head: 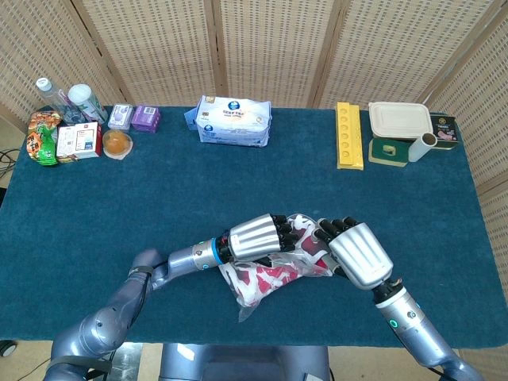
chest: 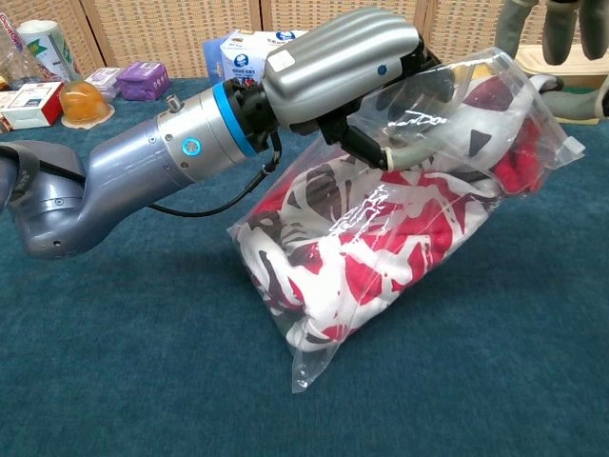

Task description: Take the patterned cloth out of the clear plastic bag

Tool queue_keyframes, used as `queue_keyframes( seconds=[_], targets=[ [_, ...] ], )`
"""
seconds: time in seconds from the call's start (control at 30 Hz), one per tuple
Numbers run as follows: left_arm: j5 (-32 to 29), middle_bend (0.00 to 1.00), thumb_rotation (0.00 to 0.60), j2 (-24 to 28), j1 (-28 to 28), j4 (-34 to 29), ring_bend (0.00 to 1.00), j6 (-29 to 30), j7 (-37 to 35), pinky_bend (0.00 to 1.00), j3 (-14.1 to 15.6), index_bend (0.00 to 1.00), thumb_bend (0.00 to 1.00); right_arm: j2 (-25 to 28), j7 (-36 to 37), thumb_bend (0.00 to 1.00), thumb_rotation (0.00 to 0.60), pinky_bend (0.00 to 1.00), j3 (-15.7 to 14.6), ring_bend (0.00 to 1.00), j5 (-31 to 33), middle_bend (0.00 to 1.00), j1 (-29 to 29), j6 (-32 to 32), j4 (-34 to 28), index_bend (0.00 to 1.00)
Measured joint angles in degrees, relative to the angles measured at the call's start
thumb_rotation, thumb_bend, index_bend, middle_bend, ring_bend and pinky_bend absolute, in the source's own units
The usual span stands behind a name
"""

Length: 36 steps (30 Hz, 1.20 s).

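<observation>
Cloth (chest: 381, 248) inside bag (chest: 314, 367); left hand (chest: 343, 57) grips it, right hand's (head: 357, 252) grasp unclear.

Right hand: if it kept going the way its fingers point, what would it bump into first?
Probably the clear plastic bag with the patterned cloth inside. The right hand points up-left at the bag's open end, with the left hand just beyond. Whether it already touches is unclear.

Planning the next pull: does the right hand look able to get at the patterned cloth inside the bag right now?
Probably yes. The left hand grips the clear plastic bag near its mouth, lifted toward the right hand, whose fingers sit at that end by the patterned cloth.
</observation>
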Motion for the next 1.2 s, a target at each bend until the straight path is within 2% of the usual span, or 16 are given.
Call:
queue_keyframes(
  seconds=[0.27,0.63,0.9,1.0,1.1,1.2],
  targets=[
    [0.0,0.62,0.600,0.1,-0.4,0.0,0.64,0.2,0.2,0.59,0.0,0.76,0.41,-1.0,-0.8,0.40,0.600,0.55,-0.1,0.53,1.1,0.40,0.5,-0.2,0.4,0.49],
    [-0.1,0.62,0.600,0.0,-0.4,0.1,0.63,-0.3,0.1,0.59,0.3,0.76,0.41,-2.6,-1.4,0.54,0.600,0.57,0.5,0.56,2.6,0.43,1.0,0.8,0.9,0.56],
    [-0.2,0.62,0.600,-0.2,-0.2,0.4,0.63,-0.8,-0.1,0.59,0.5,0.76,0.40,-3.9,-1.1,0.58,0.600,0.60,0.4,0.61,1.3,0.48,0.9,2.6,1.8,0.66],
    [-0.3,0.62,0.600,-0.2,-0.1,0.5,0.62,-0.9,-0.2,0.58,0.5,0.76,0.36,-4.4,-1.3,0.59,0.600,0.61,0.2,0.62,1.1,0.48,0.7,3.1,2.1,0.68],
    [-0.6,0.62,0.600,0.0,0.1,0.3,0.61,-1.1,-0.4,0.58,0.3,0.76,0.28,-4.8,-1.4,0.60,0.600,0.61,0.1,0.63,1.3,0.49,0.6,3.5,2.3,0.69],
    [-0.9,0.61,0.600,0.4,0.4,-0.1,0.60,-1.1,-0.9,0.57,0.1,0.70,0.19,-5.1,-1.2,0.62,0.600,0.61,0.1,0.63,1.5,0.49,0.4,3.7,2.4,0.70]
  ],
)
